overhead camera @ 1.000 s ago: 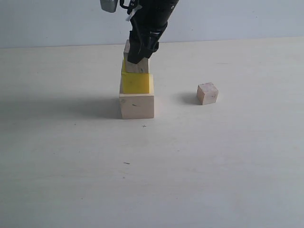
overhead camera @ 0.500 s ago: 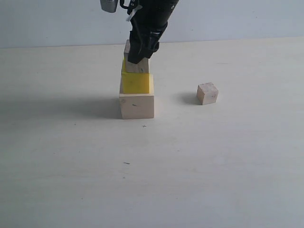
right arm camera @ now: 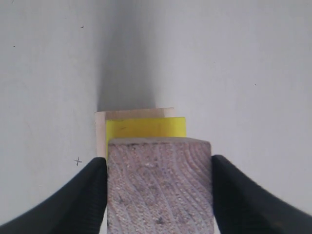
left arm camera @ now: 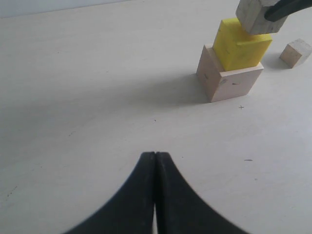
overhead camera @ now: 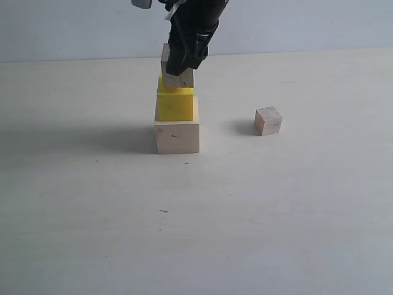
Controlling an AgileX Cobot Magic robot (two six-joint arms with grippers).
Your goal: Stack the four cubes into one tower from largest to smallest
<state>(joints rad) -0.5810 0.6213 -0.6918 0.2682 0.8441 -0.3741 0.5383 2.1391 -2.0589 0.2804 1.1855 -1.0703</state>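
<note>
**Cubes: two stacked, one in the pincer, one on its own**

Your right arm hangs down from the top of the exterior view, over the stack. The right gripper (overhead camera: pixel 181 64) points down at the table (overhead camera: pixel 276 215). Its two black fingers (right arm camera: pixel 92 195) are clamped on the sides of the medium grainy wood cube (overhead camera: pixel 182 80), one finger on each side.

That cube sits right over the yellow cube (overhead camera: pixel 175 106). You cannot tell from these pictures if the two are touching. The yellow cube rests on the largest cube (overhead camera: pixel 177 136), which stands on the table. The yellow one sits near the back edge of the big one, so a strip of pale wood shows in front.

The smallest cube (overhead camera: pixel 268 120) lies alone on the table, well apart, to the right of the stack in the exterior view.

Only the left wrist view shows your left gripper (left arm camera: pixel 155 158). Its fingers are pressed together with nothing between them, high over bare table and far from the stack. That view also shows all four cubes from the side.

The right wrist view looks straight down. It shows the rough grain on top of the held cube, and thin edges of yellow and pale wood peeking out behind it.
</note>
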